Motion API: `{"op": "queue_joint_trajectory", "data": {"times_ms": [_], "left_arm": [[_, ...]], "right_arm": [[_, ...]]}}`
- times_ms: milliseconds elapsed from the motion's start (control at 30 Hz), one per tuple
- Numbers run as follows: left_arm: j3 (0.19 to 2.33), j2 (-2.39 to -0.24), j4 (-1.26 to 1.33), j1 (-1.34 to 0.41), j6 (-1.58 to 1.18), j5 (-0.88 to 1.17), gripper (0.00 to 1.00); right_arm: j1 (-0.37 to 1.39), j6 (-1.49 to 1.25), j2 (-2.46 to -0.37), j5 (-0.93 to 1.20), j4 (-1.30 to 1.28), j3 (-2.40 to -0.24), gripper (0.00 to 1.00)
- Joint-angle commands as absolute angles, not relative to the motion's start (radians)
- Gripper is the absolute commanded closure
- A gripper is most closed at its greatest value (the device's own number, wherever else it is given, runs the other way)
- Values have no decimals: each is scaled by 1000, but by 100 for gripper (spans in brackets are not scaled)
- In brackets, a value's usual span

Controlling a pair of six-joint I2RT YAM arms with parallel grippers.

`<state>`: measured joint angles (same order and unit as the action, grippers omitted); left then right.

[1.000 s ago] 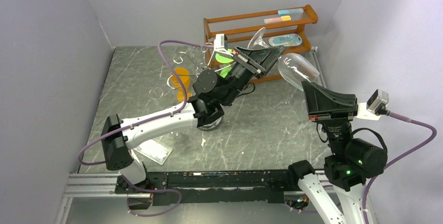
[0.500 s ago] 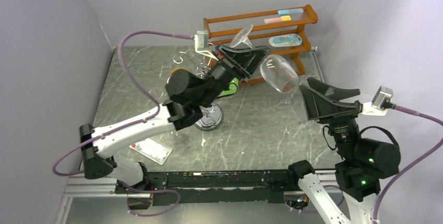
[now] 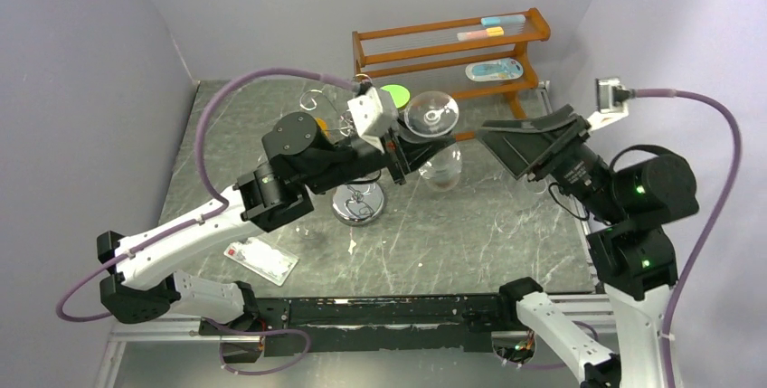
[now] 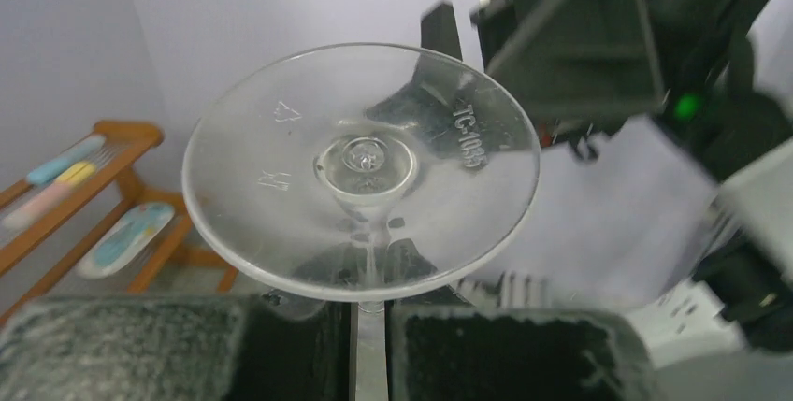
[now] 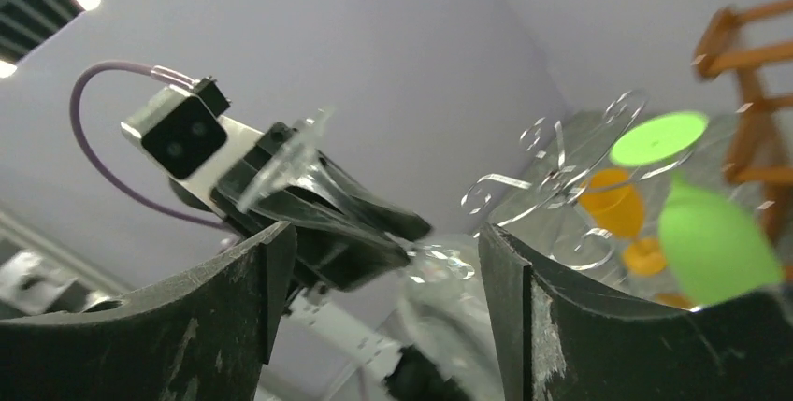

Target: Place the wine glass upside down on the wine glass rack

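Note:
The clear wine glass hangs upside down in the air, its round foot on top and its bowl below. My left gripper is shut on its stem. In the left wrist view the foot fills the middle and the stem runs down between the jaws of my left gripper. My right gripper stands open just right of the glass, holding nothing. The right wrist view shows the bowl beyond my right gripper. The chrome wine glass rack stands left of the glass.
An orange glass and a green glass hang on the rack's curled arms. A brown wooden shelf with flat packets stands at the back. A clear packet lies on the table at the front left.
My right gripper opened and let go of the bowl, then lifted and turned left. The left arm swung the glass round until its foot pointed up, and carried it nearer the rack.

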<state>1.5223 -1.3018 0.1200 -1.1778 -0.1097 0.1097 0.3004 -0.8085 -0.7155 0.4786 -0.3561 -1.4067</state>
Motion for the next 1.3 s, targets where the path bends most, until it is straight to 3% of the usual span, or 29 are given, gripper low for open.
{"op": "queue_joint_trajectory", "data": {"times_ms": [0,167,333,500,633,733,900,1267], "left_arm": [[1495,-1273,-21,-1183,105,125,95],[1485,-1295,-50,-1183,169,142,95],[1474,-1307,-62,-1183,209,118,95],[1467,-1310,-86,-1183,243,157,95],[1450,-1305,-83,-1183,253,163,95],[1433,-1294,-82,-1183,246,164,93],[1333,-1246,-9,-1183,236,176,73],[1258,-1211,34,-1181,243,188,64]], "right_arm": [[296,-1032,-736,664,-374,-1409,26],[296,-1239,-728,730,-276,-1305,31],[296,-1285,-737,715,-310,-1287,50],[296,-1284,-758,738,-347,-1294,60],[296,-1268,-776,747,-412,-1302,79],[295,-1262,-777,708,-441,-1309,100],[296,-1438,-741,701,-254,-1189,100],[296,-1493,-699,680,-274,-1184,100]]}}
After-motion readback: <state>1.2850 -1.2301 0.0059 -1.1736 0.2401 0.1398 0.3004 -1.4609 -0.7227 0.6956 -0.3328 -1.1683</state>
